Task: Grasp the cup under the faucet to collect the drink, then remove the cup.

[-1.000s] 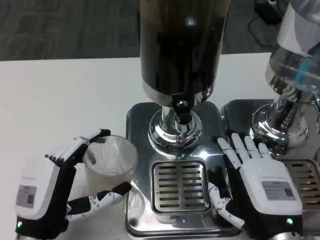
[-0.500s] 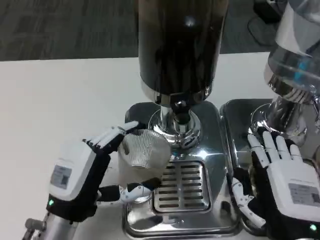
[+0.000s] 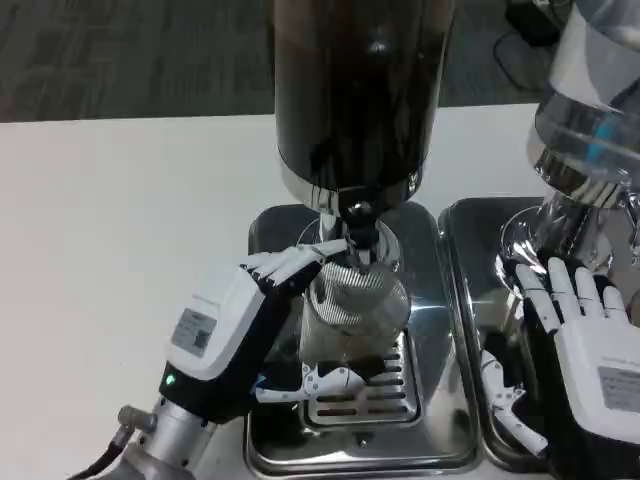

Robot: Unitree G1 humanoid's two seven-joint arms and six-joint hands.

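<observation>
My left hand [image 3: 240, 335] grips a clear ribbed cup [image 3: 352, 312] and holds it upright over the slotted drip grille [image 3: 372, 395]. The cup's mouth sits right below the dark faucet [image 3: 358, 228] of the big dispenser [image 3: 358, 95], whose tank holds a dark drink. My right hand [image 3: 590, 365] hovers open with fingers spread, over the neighbouring tray at the far right, holding nothing. I cannot tell whether liquid is flowing.
The shiny steel drip tray [image 3: 270, 235] carries the dispenser's chrome foot. A second dispenser [image 3: 590, 110] with a clear tank stands on its own steel tray [image 3: 470, 225] to the right. White table [image 3: 120, 220] spreads out to the left.
My left hand has carried the cup from the table at the left onto the grille, under the faucet. My right hand has shifted a little rightward over the second tray.
</observation>
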